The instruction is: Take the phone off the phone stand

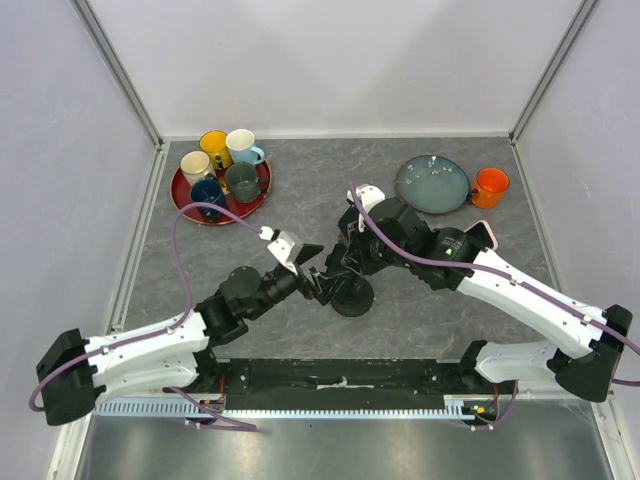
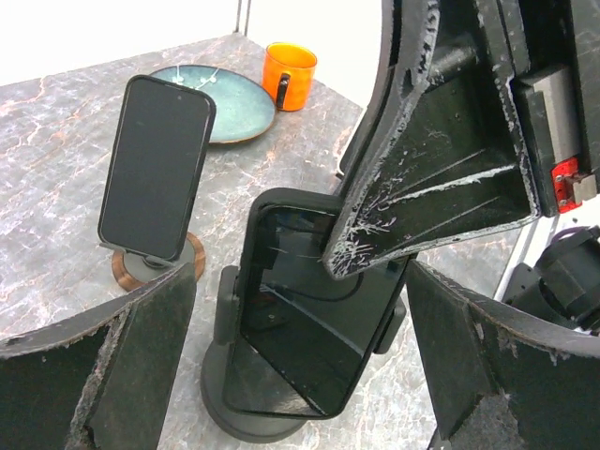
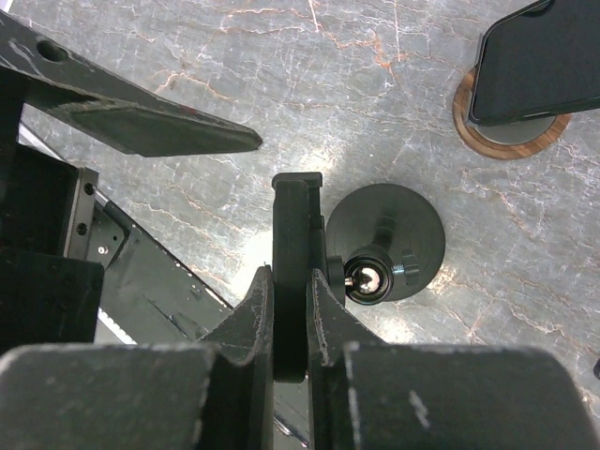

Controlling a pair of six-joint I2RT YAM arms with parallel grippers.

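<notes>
The phone (image 2: 302, 328) sits in the black phone stand (image 3: 403, 225) at the middle of the bench (image 1: 300, 190), leaning back, with the cradle's side clamps hugging its lower edges. The right fingers (image 3: 248, 328) are clamped on its upper part, one pad on the screen and one on the back, so the right wrist view shows the phone edge-on between them. The left fingers (image 2: 122, 375) are apart, flanking the stand from the lower left and lower right of the left wrist view and apparently touching nothing. The step in hand looks like the pull-out. It would go best as a slow draw along the phone's own lean, up and out of the clamps, not a straight vertical tug that could tip the light base. Closing the left fingers on the stand's post or base first would keep it pinned. Mind the second phone (image 2: 155, 169) on its wooden stand (image 2: 127, 267), near the upper left of that view.
</notes>
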